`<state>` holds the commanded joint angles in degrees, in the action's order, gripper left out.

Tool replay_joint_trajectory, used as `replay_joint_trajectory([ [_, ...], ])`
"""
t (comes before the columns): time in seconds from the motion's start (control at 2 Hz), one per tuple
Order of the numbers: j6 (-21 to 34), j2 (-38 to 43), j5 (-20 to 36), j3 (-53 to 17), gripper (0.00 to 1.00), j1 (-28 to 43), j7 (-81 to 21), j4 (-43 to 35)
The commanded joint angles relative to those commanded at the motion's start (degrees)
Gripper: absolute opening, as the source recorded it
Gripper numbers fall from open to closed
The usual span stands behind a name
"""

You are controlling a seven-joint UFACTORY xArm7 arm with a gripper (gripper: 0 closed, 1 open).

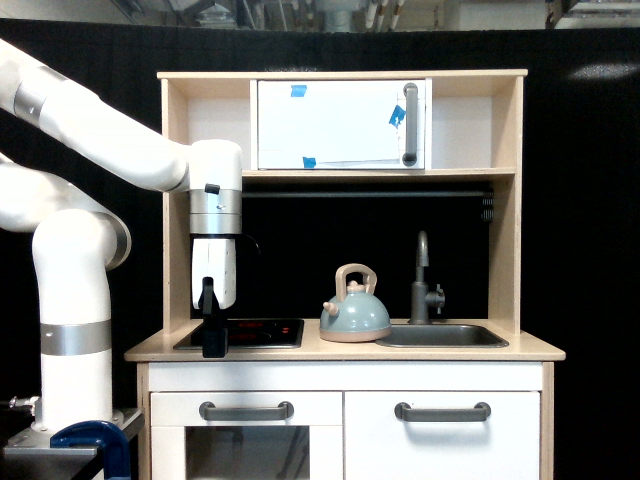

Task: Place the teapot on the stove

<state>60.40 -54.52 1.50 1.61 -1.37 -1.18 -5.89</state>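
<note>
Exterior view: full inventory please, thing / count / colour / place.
teapot: 1, pale blue-grey with tan handle, on the countertop between stove and sink
stove: 1, glossy black, countertop, exterior view's left
sink: 1, grey metal, countertop, exterior view's right
faucet: 1, dark grey, behind the sink
upper cabinet door: 1, white with blue tape bits, top shelf
lower handles: 2, grey, on the white fronts below
clamp: 1, blue, at the arm's base
arm: 1, white
tool: 1, black, over the stove's left edge, open or shut unclear

1 teapot (354,308), 1 stove (258,332), 1 sink (441,336), 1 faucet (422,280), 2 drawer handles (246,410), 1 cabinet door (340,124).
</note>
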Motion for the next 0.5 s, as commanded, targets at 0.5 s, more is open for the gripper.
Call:
replay_joint_trajectory([
  [0.5,-0.24,2.12,-0.39,-0.34,1.0,0.31,-1.18,-0.87],
])
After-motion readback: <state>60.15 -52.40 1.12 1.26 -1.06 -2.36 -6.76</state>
